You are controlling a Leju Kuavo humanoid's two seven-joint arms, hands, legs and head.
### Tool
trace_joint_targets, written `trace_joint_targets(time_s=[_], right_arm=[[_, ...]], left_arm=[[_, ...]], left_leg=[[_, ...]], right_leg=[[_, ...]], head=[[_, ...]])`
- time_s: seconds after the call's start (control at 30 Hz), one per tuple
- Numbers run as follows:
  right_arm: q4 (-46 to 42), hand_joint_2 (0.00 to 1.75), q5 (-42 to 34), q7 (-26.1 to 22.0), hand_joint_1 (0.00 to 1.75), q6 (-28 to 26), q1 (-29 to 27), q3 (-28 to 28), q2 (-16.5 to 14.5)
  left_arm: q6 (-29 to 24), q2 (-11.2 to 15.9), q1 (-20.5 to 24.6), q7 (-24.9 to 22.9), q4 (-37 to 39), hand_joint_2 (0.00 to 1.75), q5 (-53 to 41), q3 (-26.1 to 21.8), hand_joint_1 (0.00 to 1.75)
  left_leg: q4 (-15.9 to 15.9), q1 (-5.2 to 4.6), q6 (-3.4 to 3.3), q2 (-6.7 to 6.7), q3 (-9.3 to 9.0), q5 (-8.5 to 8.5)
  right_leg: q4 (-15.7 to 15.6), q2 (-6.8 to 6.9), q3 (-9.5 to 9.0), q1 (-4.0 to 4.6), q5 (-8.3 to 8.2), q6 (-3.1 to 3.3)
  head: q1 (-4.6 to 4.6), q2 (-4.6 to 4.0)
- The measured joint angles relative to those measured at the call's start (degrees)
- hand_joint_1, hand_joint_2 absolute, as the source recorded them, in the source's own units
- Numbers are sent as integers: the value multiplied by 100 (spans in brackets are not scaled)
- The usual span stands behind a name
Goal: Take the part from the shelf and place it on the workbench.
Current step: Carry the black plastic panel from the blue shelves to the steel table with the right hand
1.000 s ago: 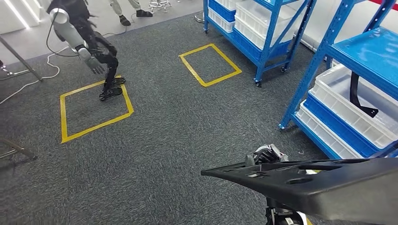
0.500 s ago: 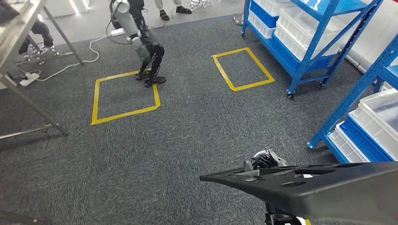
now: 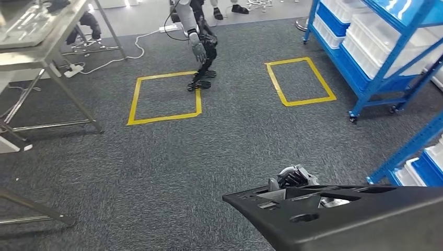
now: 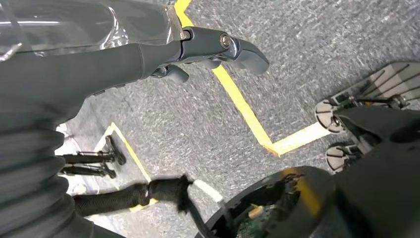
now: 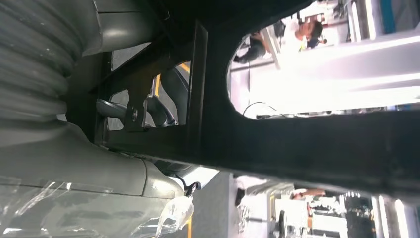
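The right hand (image 3: 295, 177) grips the black part (image 3: 355, 214), carrying it level toward the surface (image 3: 47, 44) far beyond it; the left hand (image 4: 218, 49) hangs empty, fingers loosely apart.

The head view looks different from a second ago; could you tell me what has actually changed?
The camera has turned left: the blue shelves slid toward the right edge and a metal workbench came into sight at upper left. That is the robot turning, not things moving. The black part stays held at the right hand, low in the picture.
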State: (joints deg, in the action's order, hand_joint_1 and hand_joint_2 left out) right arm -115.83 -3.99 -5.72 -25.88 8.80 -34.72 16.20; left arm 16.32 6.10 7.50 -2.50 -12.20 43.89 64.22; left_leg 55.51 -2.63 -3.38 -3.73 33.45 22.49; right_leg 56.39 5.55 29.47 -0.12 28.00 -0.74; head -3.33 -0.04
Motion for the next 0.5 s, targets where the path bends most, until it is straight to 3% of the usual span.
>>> trace_joint_targets(time_s=[0.07, 0.1, 0.17, 0.23, 0.3, 0.33, 0.4, 0.47, 0.5], right_arm=[[-9, 175, 18, 10, 175, -5, -1, -33, -7], [-18, 175, 26, 14, 175, -6, -7, -44, -9], [-30, 175, 35, 14, 175, -4, -13, -55, -14], [-32, 175, 36, 13, 175, 10, -50, -59, -13], [-30, 175, 35, 12, 175, 41, -94, -64, -12], [-29, 175, 35, 11, 175, 65, -105, -70, -13], [-27, 175, 32, 4, 175, 113, -111, -88, -14], [-19, 175, 25, -15, 175, 157, -109, -102, -14], [-15, 175, 18, -26, 175, 172, -107, -104, -16]], left_arm=[[-25, 8, 2, -28, 1, 175, 0, -1, 0], [-39, 8, -12, -35, 2, 175, -1, -2, 0], [-53, 3, -30, -33, 2, 175, -4, -2, 0], [-56, -7, -15, 0, 1, 175, -10, -1, 0], [-60, -25, 1, 59, 0, 175, -24, -1, 0], [-60, -36, -2, 96, 0, 175, -34, 0, 0], [-60, -53, -16, 184, 0, 175, -57, 0, 0], [-60, -59, -9, 272, 0, 175, -75, 0, 0], [-60, -58, 0, 305, 0, 175, -83, 0, 0]], left_leg=[[-90, -35, -48, 83, -16, 0], [-142, -17, -70, 154, -59, -32], [-260, 49, -111, 289, -159, -102], [-295, 104, -123, 420, -195, -135], [-291, 130, -123, 571, -194, -139], [-286, 143, -114, 654, -198, -135], [-254, 178, -69, 811, -214, -113], [-170, 197, 13, 953, -171, -69], [-133, 199, 54, 1005, -128, -53]], right_leg=[[-30, 133, -31, 0, 21, -44], [-27, 119, -55, -5, 40, -65], [212, -136, 8, -9, 205, -111], [913, -451, 346, -27, 541, -162], [1543, -529, 711, -63, 719, -223], [1573, -532, 766, -85, 639, -254], [964, -600, 551, -140, 194, -318], [212, -871, 256, -205, -142, -352], [31, -967, 194, -218, -194, -335]], head=[[1, 0], [2, 0], [4, 0], [8, 0], [11, 0], [12, 0], [12, 0], [14, 0], [15, 0]])
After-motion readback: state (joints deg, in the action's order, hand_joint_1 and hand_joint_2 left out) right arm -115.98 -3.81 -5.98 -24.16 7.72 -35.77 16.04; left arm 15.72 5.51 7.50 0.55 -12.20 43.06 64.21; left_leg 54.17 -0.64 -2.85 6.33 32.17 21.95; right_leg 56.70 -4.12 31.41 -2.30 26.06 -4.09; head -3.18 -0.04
